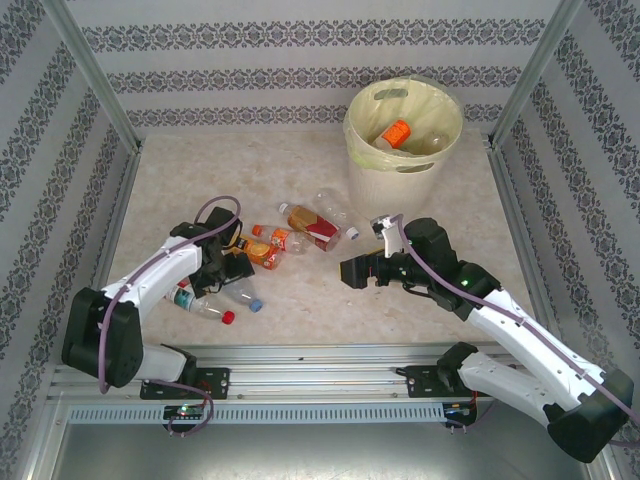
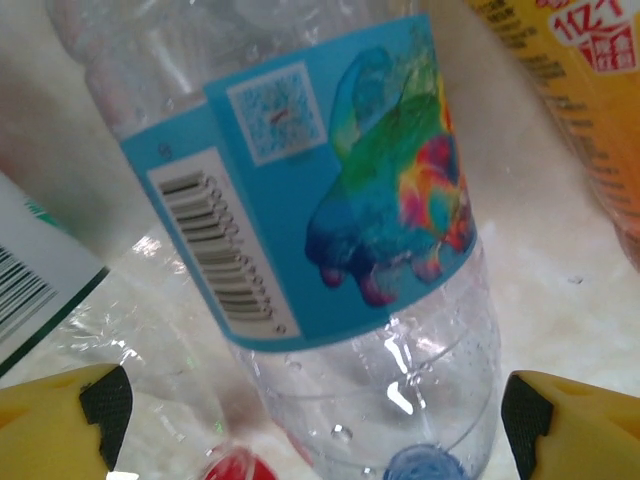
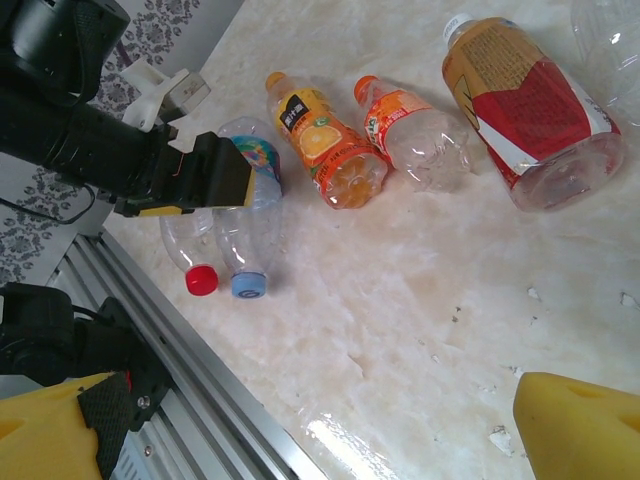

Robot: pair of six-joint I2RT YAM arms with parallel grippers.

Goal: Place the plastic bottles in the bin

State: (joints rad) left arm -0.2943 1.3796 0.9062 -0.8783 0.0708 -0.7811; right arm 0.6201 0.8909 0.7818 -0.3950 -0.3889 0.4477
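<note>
Blue-labelled bottle (image 2: 340, 200) between spread left fingers (image 2: 565, 425), near rail (image 1: 320, 356)

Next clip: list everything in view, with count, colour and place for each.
bin: one, cream with a pale yellow liner, far right of the table
bottle in the bin: one seen, orange label, lying inside
red-label bottle: one, amber and red, table centre
clear bottle: one, no label seen, on the far side of the red-label bottle
orange-label bottles: two, orange caps, left of the red-label bottle
blue-label bottle: one, blue cap, near left
red-capped bottle: one, clear, beside the blue-label bottle
table: one, beige marble
rail: one, silver, near edge
left tool: yellow and black, open, straddling the blue-label bottle
right tool: yellow and black, open, over bare table
</note>
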